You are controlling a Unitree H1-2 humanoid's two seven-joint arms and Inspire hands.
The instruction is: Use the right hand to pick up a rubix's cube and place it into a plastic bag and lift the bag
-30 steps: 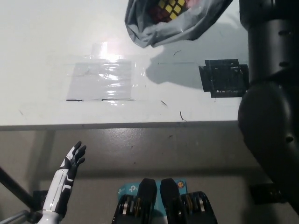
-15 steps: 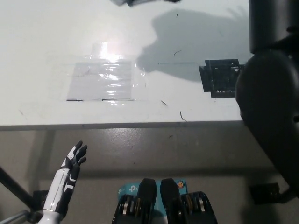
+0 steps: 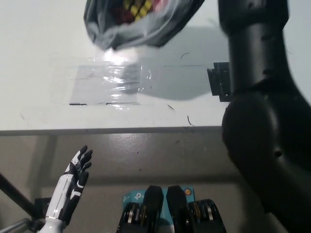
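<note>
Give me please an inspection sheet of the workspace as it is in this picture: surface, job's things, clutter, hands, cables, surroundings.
Surface: white table, lightly scuffed, with a glare spot.
Job's things: plastic bag hangs in the air at the top edge, casting a shadow on the table; rubix's cube shows through it, inside.
Clutter: clear taped sheet lies flat on the table; black tape patch beside the right arm.
Hands: left hand rests below the table edge, open, holding nothing; right hand is out of the frame.
Cables: nothing seen.
Surroundings: grey floor in front of the table.
</note>
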